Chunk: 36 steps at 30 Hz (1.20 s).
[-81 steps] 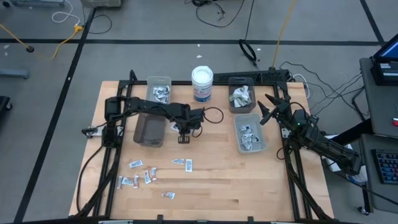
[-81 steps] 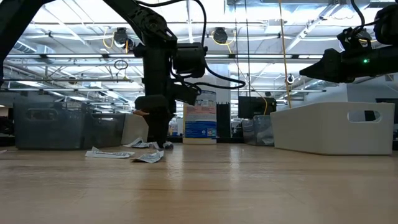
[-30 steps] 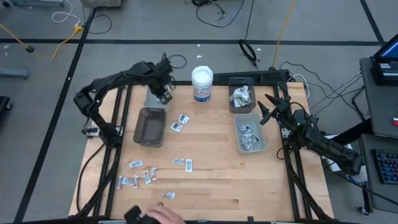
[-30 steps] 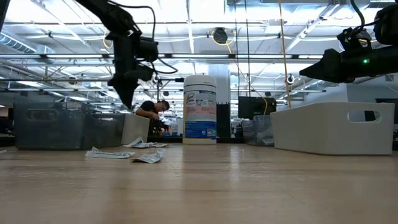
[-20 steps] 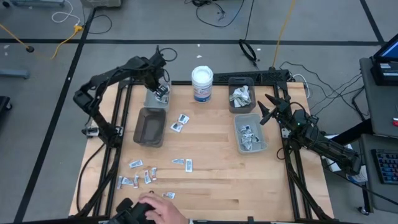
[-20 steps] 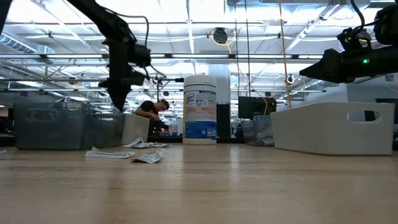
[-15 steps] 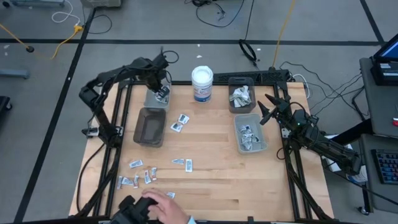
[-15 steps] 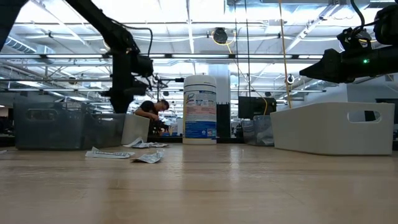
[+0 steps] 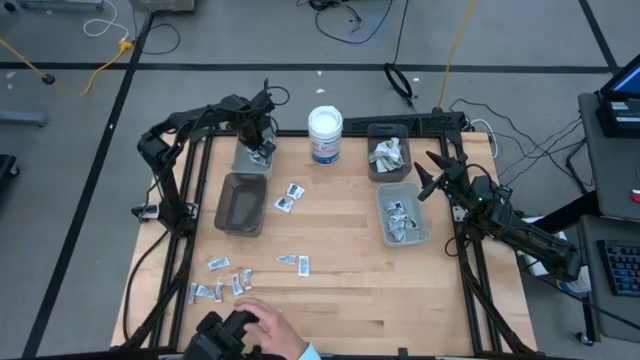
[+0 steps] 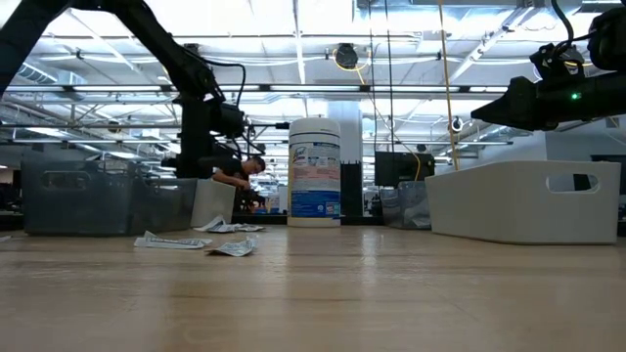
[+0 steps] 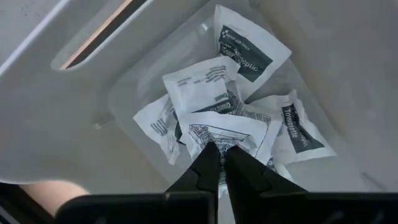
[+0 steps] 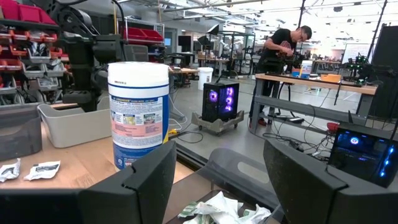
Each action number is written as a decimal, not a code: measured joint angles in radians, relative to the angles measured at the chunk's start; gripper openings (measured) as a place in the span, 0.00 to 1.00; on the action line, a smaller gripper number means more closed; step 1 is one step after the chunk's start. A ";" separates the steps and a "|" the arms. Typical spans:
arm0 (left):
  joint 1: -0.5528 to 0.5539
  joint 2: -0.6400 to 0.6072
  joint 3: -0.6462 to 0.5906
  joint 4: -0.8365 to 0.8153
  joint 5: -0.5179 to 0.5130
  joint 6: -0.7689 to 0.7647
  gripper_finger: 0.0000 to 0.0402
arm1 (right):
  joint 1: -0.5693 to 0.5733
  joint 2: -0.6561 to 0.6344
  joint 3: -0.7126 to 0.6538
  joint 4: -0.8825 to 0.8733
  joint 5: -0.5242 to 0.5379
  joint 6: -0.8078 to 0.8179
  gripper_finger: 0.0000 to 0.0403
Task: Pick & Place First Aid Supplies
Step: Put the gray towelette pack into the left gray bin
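Note:
The first aid supplies are small flat packets. Several lie loose on the table (image 9: 296,263), and more fill the clear bin (image 9: 247,160) at the far left. My left gripper (image 9: 262,152) points down over that bin, shut on a white printed packet (image 11: 231,129) just above the packets in the bin (image 11: 245,46). In the low view it stands low behind the bins (image 10: 201,168). My right gripper (image 9: 432,172) waits level at the right, by the right-hand bins, its fingers partly open (image 12: 217,180). My left gripper pinches the white packet by its near edge (image 11: 217,139) between its two fingertips, from above, pointing down. The rest of the packet spreads flat beyond the fingertips, over the packets lying in the clear bin. Whether it rests on them I cannot tell.
A grey bin (image 9: 240,205) sits beside the clear one, and a white round tub (image 9: 325,135) stands at the far middle. Two bins with packets (image 9: 388,152) (image 9: 402,215) stand at the right. A person's hand (image 9: 248,333) reaches in over the near edge.
My left gripper has moved over to the clear bin at the far left, still shut on the packet. The person's hand has come farther in over the table's near edge.

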 joint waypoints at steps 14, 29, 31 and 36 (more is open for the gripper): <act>0.000 0.000 0.000 -0.004 0.007 -0.016 0.42 | 0.000 0.000 0.000 0.000 0.000 0.000 0.59; -0.017 -0.122 0.000 -0.044 -0.012 -0.017 0.49 | 0.000 0.000 0.000 0.000 0.000 0.000 0.59; -0.025 -0.140 0.000 -0.060 -0.013 -0.017 0.49 | 0.000 0.000 0.000 0.000 0.000 0.000 0.59; -0.037 -0.177 0.000 -0.085 -0.012 -0.026 0.49 | 0.000 0.000 0.000 0.000 0.000 0.000 0.59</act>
